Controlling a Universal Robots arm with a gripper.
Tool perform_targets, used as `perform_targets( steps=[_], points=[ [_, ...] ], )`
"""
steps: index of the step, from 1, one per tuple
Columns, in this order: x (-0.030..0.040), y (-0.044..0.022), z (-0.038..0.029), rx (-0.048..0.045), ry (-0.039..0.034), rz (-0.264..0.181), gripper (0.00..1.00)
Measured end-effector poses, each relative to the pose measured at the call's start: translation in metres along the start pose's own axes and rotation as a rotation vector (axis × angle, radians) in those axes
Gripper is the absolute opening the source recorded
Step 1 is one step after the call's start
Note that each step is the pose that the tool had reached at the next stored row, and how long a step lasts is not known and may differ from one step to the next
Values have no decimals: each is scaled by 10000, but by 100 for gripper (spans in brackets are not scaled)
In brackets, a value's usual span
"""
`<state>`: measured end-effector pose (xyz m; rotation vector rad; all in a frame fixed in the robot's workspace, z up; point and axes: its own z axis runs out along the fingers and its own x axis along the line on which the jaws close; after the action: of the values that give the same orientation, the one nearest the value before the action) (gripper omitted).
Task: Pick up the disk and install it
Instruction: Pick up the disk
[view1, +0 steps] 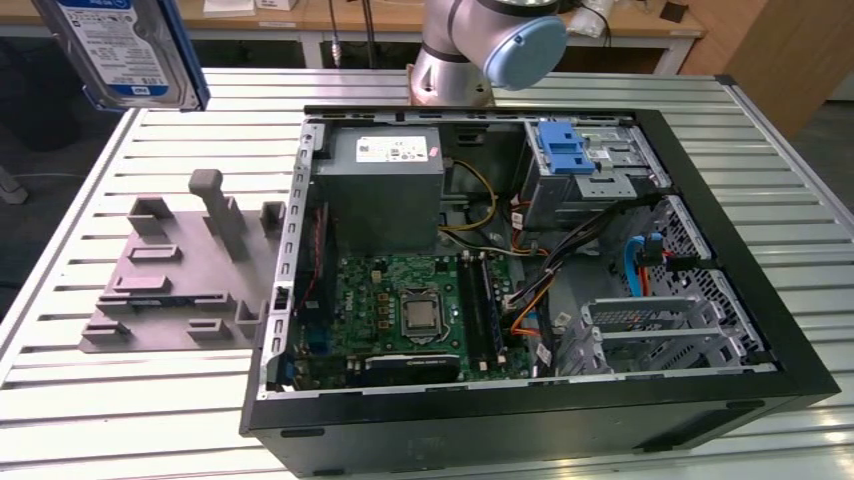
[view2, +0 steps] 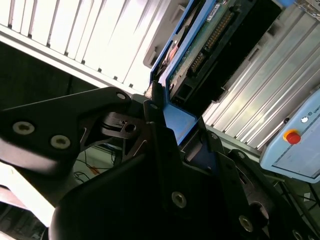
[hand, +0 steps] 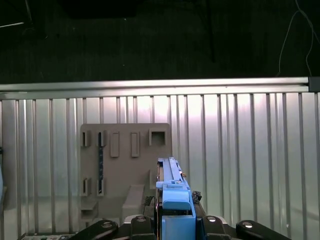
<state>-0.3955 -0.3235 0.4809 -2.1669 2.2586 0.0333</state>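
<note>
My black fingers (view2: 159, 135) were clamped on the blue plastic carrier of the flat silver-grey metal disk (view1: 120, 50), held high above the grey moulded fixture plate (view1: 160, 290) on the slatted metal worktop (view1: 747, 200), and I judged that carrying it well called for a firm, level grip.

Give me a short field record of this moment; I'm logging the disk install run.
gripper: shut on the disk's blue carrier, seen in both wrist views
disk: in the air, clear of the table, at the exterior view's left
fixture plate: grey, on the table beside the computer case
computer case: open, lying on its side
install: not yet done; disk outside the case
</note>
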Motion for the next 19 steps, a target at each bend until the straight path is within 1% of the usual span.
perform_targets(
  steps=[5, 11, 15, 19],
  points=[
    [0, -19, 0, -3, -57, -1, 36],
    [17, -61, -1, -3, -80, 0, 36],
    [75, -120, -3, -4, -82, -1, 36],
    [150, -168, -5, -4, -81, -1, 36]
  ],
)
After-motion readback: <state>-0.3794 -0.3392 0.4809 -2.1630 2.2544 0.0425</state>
